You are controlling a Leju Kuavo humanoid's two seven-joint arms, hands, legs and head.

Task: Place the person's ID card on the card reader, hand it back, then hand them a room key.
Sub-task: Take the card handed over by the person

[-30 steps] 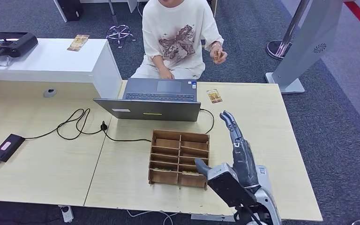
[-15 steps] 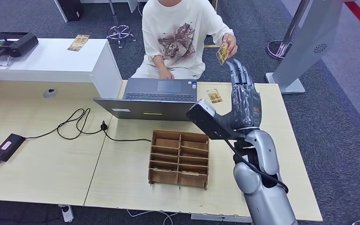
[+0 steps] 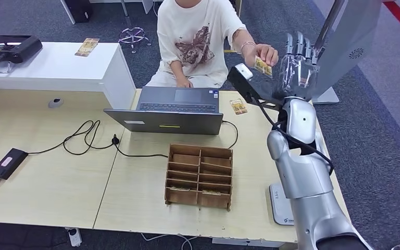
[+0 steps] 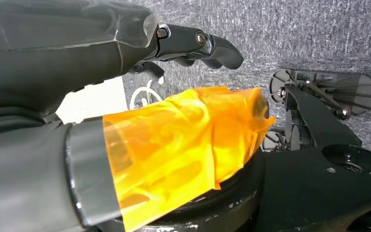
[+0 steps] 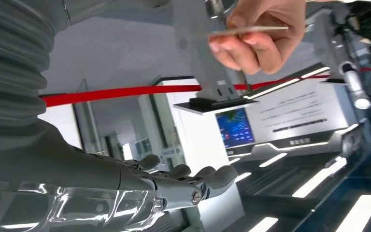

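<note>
Across the desk a seated person holds out a small yellow card (image 3: 263, 66) in a raised hand (image 3: 267, 53). My right hand (image 3: 298, 65) is lifted beside it, fingers straight up and spread, holding nothing. The right wrist view shows the card (image 5: 265, 29) edge-on in the person's fingers, apart from my outstretched fingers (image 5: 193, 186). A second card (image 3: 238, 107) lies on the desk by the laptop (image 3: 174, 109). A black device (image 3: 9, 163) on a cable sits far left. My left hand (image 4: 125, 96) hangs empty, its thumb wrapped in orange tape.
A wooden compartment box (image 3: 199, 176) stands in the middle of the desk, in front of the laptop. A flat white device (image 3: 281, 204) lies at the front right edge beside my arm. A black cable (image 3: 86, 136) loops across the left half. A white counter (image 3: 57, 65) stands back left.
My right arm has reached out over the desk to the person's raised card. The person has moved the card out to the right, toward my hand.
</note>
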